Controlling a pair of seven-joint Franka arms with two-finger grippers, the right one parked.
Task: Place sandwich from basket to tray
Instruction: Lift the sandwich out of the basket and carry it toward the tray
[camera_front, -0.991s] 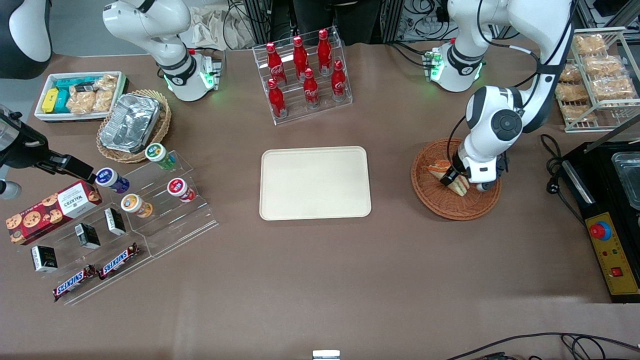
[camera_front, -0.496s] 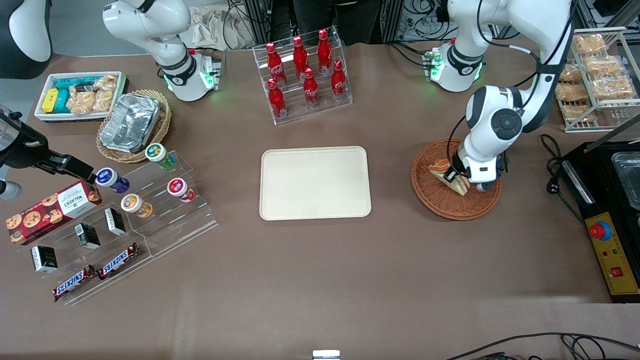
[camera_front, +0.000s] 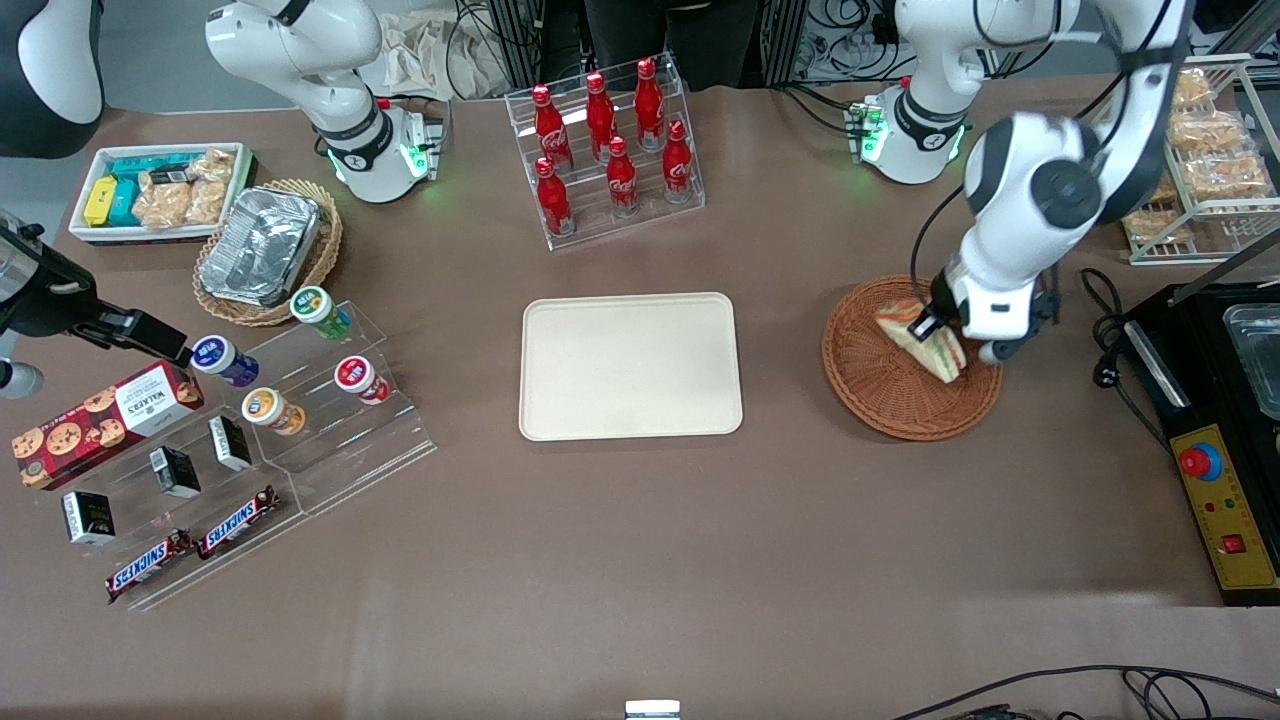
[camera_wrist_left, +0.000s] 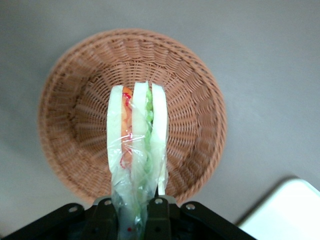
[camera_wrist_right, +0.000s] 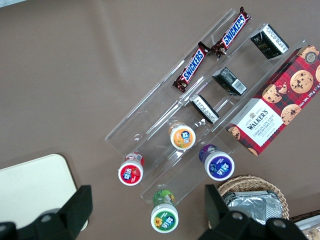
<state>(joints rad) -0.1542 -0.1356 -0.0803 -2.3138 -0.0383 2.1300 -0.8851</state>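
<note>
The sandwich (camera_front: 922, 340) (camera_wrist_left: 136, 145), a plastic-wrapped wedge of white bread with green, red and orange filling, hangs above the reddish-brown wicker basket (camera_front: 880, 380) (camera_wrist_left: 75, 110). My left gripper (camera_front: 935, 328) (camera_wrist_left: 131, 212) is shut on its wrapped end and holds it clear of the basket floor. The basket beneath is empty. The cream-beige tray (camera_front: 630, 366) (camera_wrist_left: 290, 210) lies flat at the middle of the table, beside the basket toward the parked arm's end, with nothing on it.
A clear rack of red cola bottles (camera_front: 610, 150) stands farther from the front camera than the tray. A black appliance with a red button (camera_front: 1215, 440) and a wire rack of bagged snacks (camera_front: 1195, 150) flank the basket at the working arm's end.
The left gripper has risen with the sandwich, lifting it off the basket floor and shifting slightly toward the working arm's end. The arm's upper joints moved up too.
</note>
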